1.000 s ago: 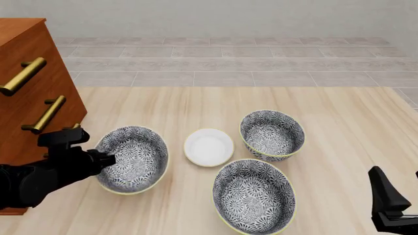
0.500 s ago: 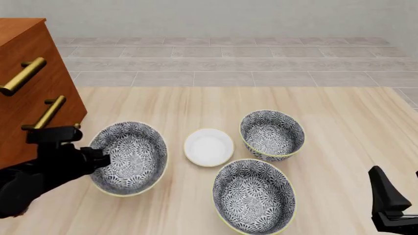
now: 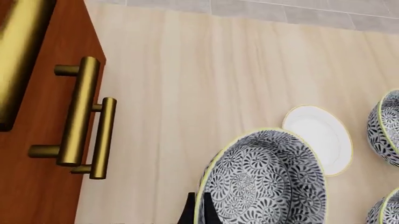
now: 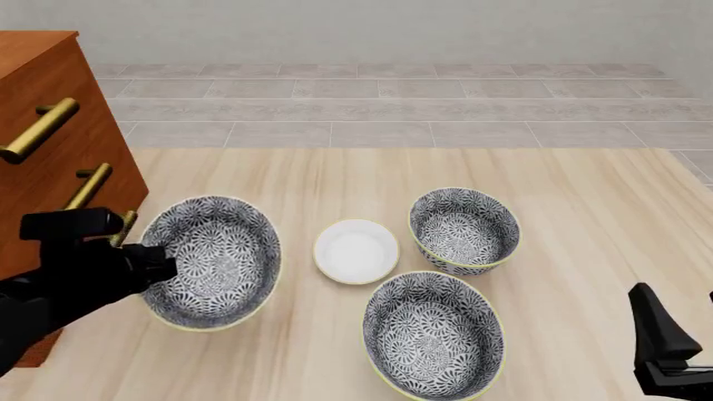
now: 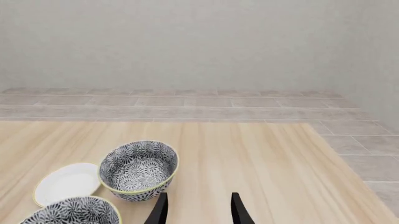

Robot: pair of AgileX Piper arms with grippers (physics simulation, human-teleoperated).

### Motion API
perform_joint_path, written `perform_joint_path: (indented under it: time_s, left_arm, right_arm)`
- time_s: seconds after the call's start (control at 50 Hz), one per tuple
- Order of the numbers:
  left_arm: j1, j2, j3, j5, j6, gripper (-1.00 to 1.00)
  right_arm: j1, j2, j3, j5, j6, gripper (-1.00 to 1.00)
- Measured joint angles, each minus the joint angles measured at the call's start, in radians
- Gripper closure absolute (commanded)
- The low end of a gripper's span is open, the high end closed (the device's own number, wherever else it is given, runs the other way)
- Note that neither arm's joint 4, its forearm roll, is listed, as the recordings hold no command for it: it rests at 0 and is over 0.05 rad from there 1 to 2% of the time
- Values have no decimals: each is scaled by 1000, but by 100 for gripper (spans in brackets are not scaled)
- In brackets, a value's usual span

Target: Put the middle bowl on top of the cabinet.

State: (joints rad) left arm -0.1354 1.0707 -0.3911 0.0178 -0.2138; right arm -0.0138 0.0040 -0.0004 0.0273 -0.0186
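Patterned middle bowl (image 4: 214, 261) sits clamped by its rim in left pincer (image 4: 156, 261).

tabletop (image 4: 468, 171): pale wood, fine straight grain, matt.
cabinet (image 4: 45, 125): reddish-brown wood, smooth, with a soft sheen.
bar handles (image 3: 80, 112): brass-coloured metal, satin, lightly shining.
middle bowl (image 4: 212, 261): glazed ceramic look, dense grey-black floral print, pale yellow-green rim.
white dish (image 4: 356, 251): plain white, smooth, glazed look.
left gripper (image 4: 145, 259): black, matt, plastic-like.
floor (image 4: 390, 109): pale grey tiles, matt, with thin joints.
wall (image 5: 187, 42): light grey, faintly rough.
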Motion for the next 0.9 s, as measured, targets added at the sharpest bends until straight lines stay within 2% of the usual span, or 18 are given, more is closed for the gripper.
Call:
perform_joint_path:
  time_s: [0.9]
  left_arm:
    - [-4,-176,-146,242,11,100]
  right_arm:
    - [3,-2,0,-1,3,-100]
